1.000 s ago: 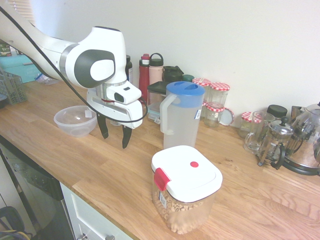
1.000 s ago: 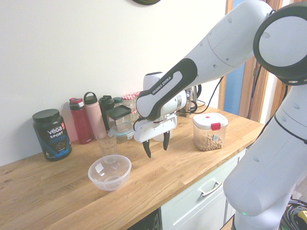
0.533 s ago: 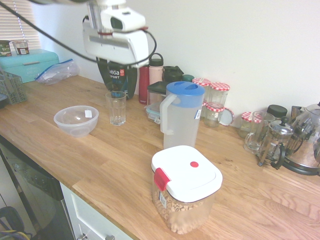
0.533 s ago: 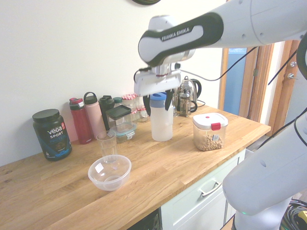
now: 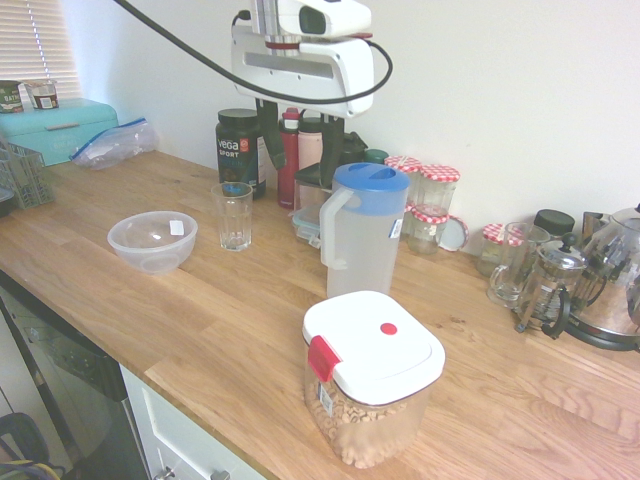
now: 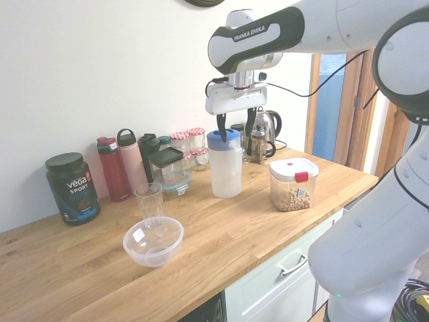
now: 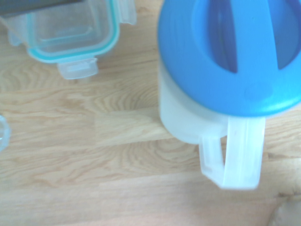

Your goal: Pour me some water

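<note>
Pitcher [image 5: 360,232] stands upright just below the gripper [image 6: 234,125], whose jaws hang spread wide and empty above its blue lid [image 7: 230,52]. We judge it rigid but smooth, heavy if full, best taken by the side handle [image 7: 233,157]; the glass [image 6: 149,200] waits well apart.
</note>
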